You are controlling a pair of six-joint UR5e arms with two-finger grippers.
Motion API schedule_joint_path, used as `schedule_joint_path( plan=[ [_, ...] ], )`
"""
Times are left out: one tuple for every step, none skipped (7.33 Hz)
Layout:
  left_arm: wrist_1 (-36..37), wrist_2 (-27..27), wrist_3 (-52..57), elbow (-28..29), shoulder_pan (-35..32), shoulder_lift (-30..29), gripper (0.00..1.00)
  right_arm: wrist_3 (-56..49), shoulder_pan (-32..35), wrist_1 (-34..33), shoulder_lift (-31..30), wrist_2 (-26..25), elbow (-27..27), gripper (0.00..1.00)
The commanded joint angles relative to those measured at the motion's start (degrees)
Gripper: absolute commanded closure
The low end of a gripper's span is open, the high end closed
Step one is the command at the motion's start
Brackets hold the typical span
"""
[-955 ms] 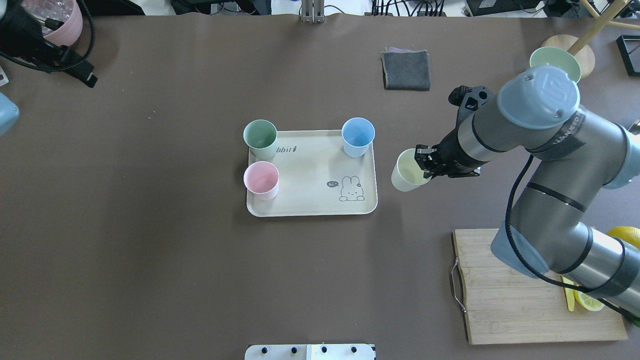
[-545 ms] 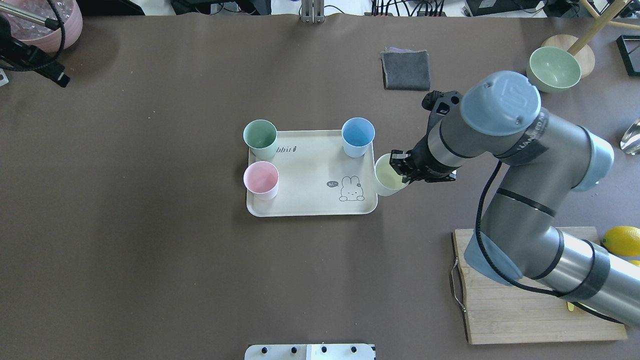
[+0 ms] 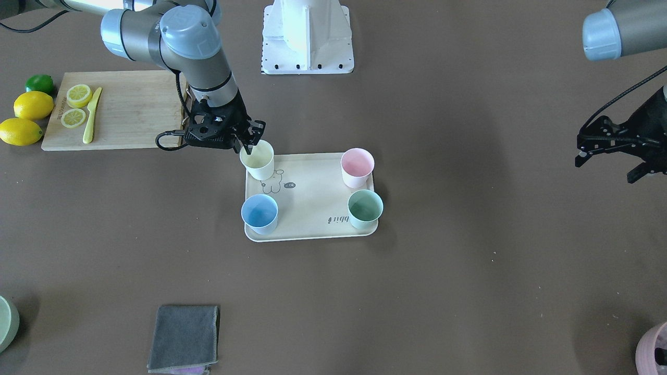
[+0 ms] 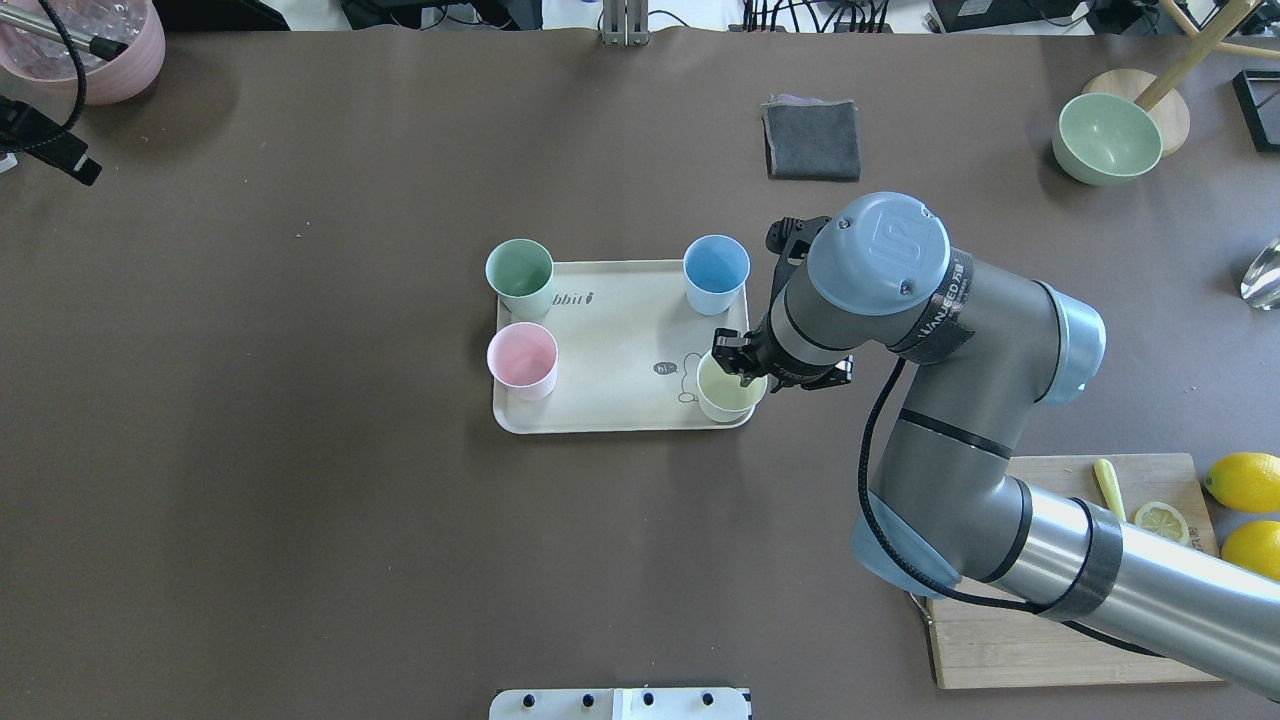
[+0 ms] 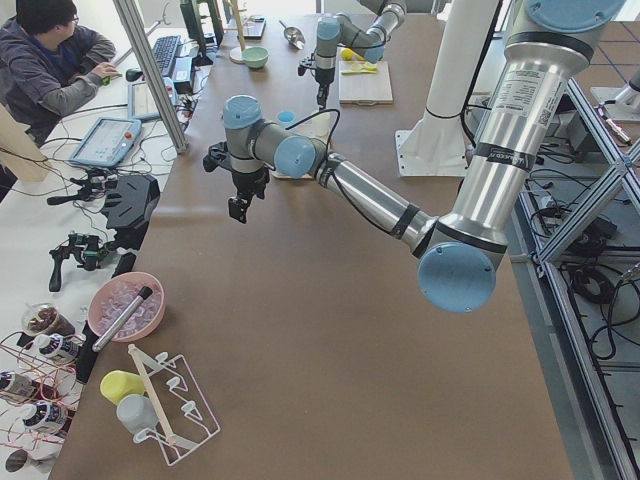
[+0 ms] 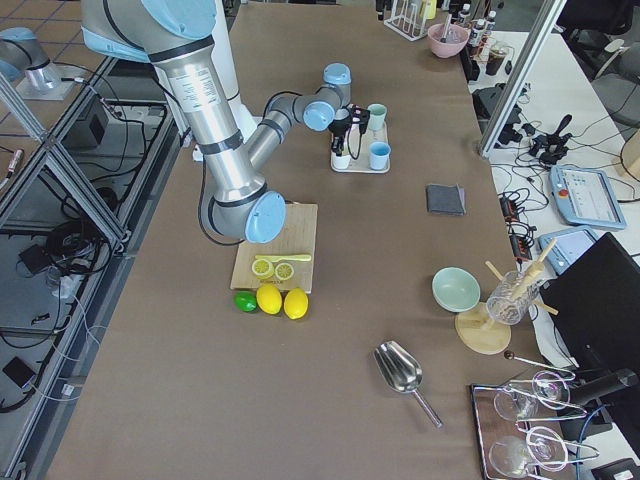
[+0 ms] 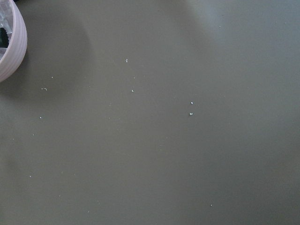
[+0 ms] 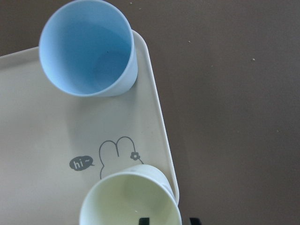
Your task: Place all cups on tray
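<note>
You're looking at the last step here: the right pincer (image 4: 742, 368) is pinching the rim of the pale yellow cup (image 4: 726, 392), one finger inside and one outside, holding it at the tray (image 4: 610, 340) corner nearest the robot's right, right where the rabbit drawing (image 8: 117, 147) is. The blue cup (image 4: 716, 273), green cup (image 4: 520, 277) and pink cup (image 4: 522, 360) are sitting on the tray already, so this is no. 4 of 4. Can't tell if its base is touching the tray yet. Next, I'd say, you're making sure it's seating flat w/ the base inside the raised rim, w/ a straight drop if there's any gap left, since it's close to that edge. Then you're spreading the fingers and lifting straight up w/o tipping it. The left pincer (image 3: 607, 169) is hanging wide, holding nothing, well off over bare tabletop (image 4: 300, 500).
</note>
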Motion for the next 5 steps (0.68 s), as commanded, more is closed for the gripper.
schedule_joint_path(
  plan=[
    [0.0, 0.0, 0.1, -0.1, -0.1, 0.1, 0.02, 0.0, 0.8, 0.1, 0.1, -1.4, 0.6, 0.00],
    [0.1, 0.0, 0.1, -0.2, -0.3, 0.2, 0.02, -0.6, 2.9, -0.4, -0.2, -0.5, 2.3, 0.00],
    [0.3, 0.0, 0.5, -0.2, -2.0, 1.3, 0.02, -0.9, 6.3, -2.2, -0.9, 2.1, 4.1, 0.00],
    [0.6, 0.2, 6.4, 0.4, -4.0, 3.7, 0.02, -6.0, 11.2, -6.5, -1.0, 5.8, 5.1, 0.00],
    [0.6, 0.1, 10.6, 0.6, -9.5, 6.4, 0.02, -13.2, 15.5, -8.0, -2.9, 6.8, 5.9, 0.00]
  ],
)
